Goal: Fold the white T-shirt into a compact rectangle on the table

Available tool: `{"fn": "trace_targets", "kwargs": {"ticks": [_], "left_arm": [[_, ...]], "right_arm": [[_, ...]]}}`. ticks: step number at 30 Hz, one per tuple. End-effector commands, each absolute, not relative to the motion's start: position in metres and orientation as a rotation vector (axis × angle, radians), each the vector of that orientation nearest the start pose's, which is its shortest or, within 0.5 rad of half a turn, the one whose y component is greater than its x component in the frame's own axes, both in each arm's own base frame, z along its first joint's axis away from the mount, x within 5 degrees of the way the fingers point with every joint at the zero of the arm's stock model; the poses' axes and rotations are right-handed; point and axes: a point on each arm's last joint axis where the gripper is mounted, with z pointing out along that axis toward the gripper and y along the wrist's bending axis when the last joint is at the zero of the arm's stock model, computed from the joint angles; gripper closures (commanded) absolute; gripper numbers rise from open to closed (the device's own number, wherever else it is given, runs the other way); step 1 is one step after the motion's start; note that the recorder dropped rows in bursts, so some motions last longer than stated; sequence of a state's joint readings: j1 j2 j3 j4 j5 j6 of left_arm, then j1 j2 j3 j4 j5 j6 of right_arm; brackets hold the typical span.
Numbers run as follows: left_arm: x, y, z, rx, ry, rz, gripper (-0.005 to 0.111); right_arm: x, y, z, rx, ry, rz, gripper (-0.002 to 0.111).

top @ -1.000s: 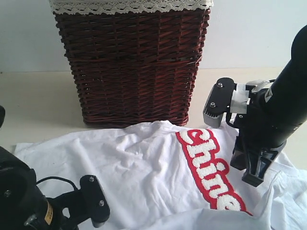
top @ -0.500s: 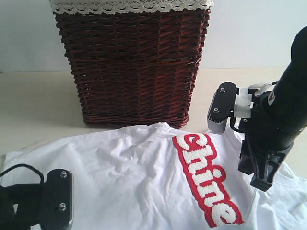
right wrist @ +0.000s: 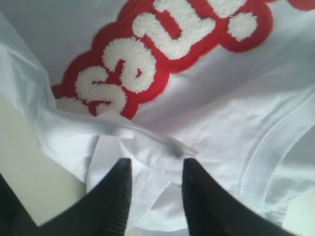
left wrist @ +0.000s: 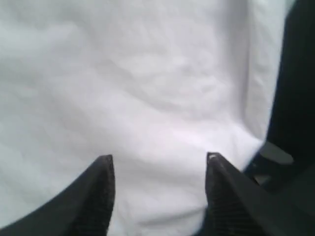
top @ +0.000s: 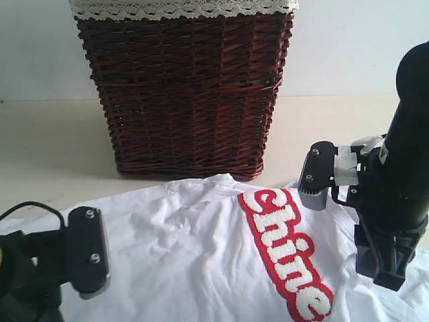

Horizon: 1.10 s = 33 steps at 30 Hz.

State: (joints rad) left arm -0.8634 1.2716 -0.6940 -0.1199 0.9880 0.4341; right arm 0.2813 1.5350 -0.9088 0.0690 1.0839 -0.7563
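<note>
Status: the white T-shirt (top: 194, 255) lies on the bench (top: 47, 141) in front of the wicker basket (top: 181, 94). It is spread broadly, wrinkled, with the red-outlined lettering (top: 285, 258) face up.

Left end effector (left wrist: 160, 160): jaws wide, over plain white cloth, holding nothing.

Right end effector (right wrist: 152, 164): jaws part-way apart with a doubled-over edge of the shirt in the gap. Whether that edge is pinched cannot be told.

Assessment: no compact rectangle is formed. Apart from that doubled-over edge, no fold shows, so the task appears to be at an early stage. The main folds probably remain.
</note>
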Motion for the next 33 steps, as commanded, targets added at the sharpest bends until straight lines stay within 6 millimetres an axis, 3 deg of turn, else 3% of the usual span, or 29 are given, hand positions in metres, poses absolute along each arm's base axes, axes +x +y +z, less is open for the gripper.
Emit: {"fn": "trace_targets", "kwargs": {"ticks": [1,9,16,20,25,30,33], "left_arm": [[0.135,-0.17,0.195,1.703,2.465,-0.18,0.061],[0.144,-0.18,0.153,1.772,2.591,-0.121,0.055],[0.147,-0.183,0.138,1.783,2.618,-0.106,0.055],[0.155,-0.182,0.136,1.728,2.619,-0.114,0.055],[0.171,-0.167,0.135,1.597,2.693,-0.117,0.055],[0.191,-0.155,0.129,1.444,2.724,-0.125,0.056],[0.198,-0.153,0.117,1.414,2.739,-0.117,0.062]], "right_arm": [[0.237,0.074,0.212,-1.54,2.765,0.082,0.053],[0.243,0.075,0.206,-1.579,2.733,0.079,0.052],[0.252,0.078,0.18,-1.594,2.793,0.105,0.055],[0.255,0.084,0.17,-1.525,2.822,0.186,0.073],[0.256,0.089,0.163,-1.485,2.852,0.259,0.108],[0.244,0.086,0.179,-1.499,2.912,0.302,0.108],[0.232,0.084,0.2,-1.468,2.928,0.328,0.108]]}}
